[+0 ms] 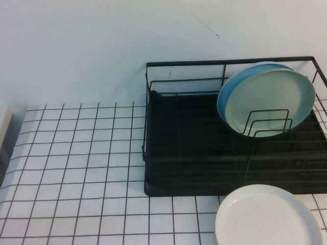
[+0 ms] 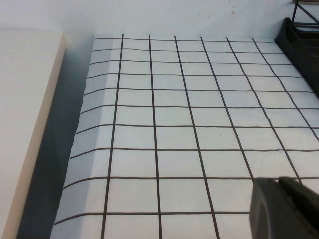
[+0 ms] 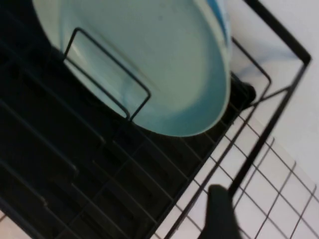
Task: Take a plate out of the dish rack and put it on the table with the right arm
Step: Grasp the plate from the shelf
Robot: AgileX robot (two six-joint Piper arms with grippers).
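Worktop (image 1: 76, 168): white surface with a grid of thin black lines, reaching to a pale wall at the back.
Dish rack (image 1: 173, 153): large black wire rack with a black tray base, on the worktop's right half, against the wall.
White plate (image 1: 268, 217): lies flat on the worktop just in front of the dish rack, at the right near edge.
Light blue plate (image 1: 225, 99): stands on edge in the dish rack's back right part, mostly hidden behind the plate.
Plate (image 1: 271, 99): pale mint green, standing on edge in the dish rack, leaning on the light blue plate, with upright wire loops crossing its lower face (nothing grips it).
Right gripper (image 3: 222, 214): seen only in the right wrist view, as one dark piece over the dish rack's outer wire edge, near the plate; cannot tell how the jaws stand.
Left gripper (image 2: 284, 206): seen only in the left wrist view, a dark grey part above the bare worktop, well apart from the dish rack; cannot tell how the jaws stand.
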